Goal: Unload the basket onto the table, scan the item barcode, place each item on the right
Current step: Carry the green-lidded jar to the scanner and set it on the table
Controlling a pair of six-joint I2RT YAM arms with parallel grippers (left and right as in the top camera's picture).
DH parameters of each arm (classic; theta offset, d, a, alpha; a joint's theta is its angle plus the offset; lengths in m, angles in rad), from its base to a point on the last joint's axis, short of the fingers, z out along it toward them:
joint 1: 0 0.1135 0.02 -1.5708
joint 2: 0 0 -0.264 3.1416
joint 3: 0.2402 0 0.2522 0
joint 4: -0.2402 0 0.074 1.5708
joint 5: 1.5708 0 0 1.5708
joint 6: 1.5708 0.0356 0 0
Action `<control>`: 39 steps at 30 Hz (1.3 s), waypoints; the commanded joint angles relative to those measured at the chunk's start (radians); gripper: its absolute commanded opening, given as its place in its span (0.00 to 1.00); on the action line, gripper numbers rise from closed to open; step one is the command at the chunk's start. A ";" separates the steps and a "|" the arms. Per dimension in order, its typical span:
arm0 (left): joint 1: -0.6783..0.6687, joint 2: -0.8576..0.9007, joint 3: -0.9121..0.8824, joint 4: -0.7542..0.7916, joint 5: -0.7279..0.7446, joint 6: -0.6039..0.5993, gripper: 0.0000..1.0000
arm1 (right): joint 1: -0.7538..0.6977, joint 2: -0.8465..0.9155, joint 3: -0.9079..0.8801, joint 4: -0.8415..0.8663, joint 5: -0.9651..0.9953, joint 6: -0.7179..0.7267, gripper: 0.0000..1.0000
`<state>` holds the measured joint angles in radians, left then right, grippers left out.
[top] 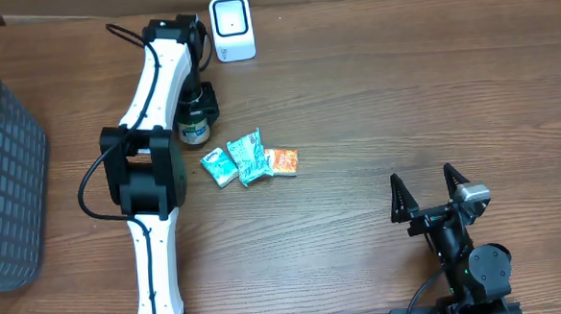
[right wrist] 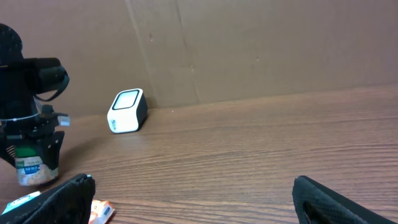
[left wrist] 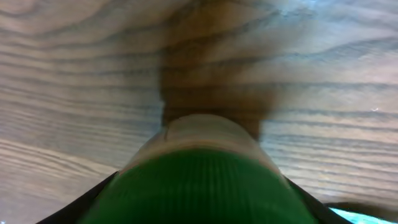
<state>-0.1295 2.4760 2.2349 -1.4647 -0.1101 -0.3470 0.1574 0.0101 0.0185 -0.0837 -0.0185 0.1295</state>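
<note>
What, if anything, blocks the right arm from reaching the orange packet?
Probably nothing, so likely yes. The right gripper stands open with only bare table between it and the orange packet; the left arm is on the packet's far side, at the jar.

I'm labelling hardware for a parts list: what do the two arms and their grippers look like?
The left arm has white shells, black joints and a black cable alongside. The right arm is black with a grey wrist block; the right gripper has two pointed black fingers.
</note>
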 commanded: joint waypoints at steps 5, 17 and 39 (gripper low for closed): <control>-0.006 0.006 -0.035 0.015 0.036 -0.006 0.73 | -0.001 -0.007 -0.011 0.003 0.006 -0.004 1.00; 0.008 -0.044 0.056 -0.084 0.046 0.036 1.00 | -0.001 -0.007 -0.011 0.003 0.006 -0.004 1.00; 0.536 -0.742 0.225 -0.183 0.025 0.017 1.00 | -0.001 -0.007 -0.011 0.003 0.006 -0.004 1.00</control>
<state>0.2531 1.7573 2.4580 -1.6154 -0.0750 -0.3302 0.1574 0.0101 0.0185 -0.0837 -0.0181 0.1295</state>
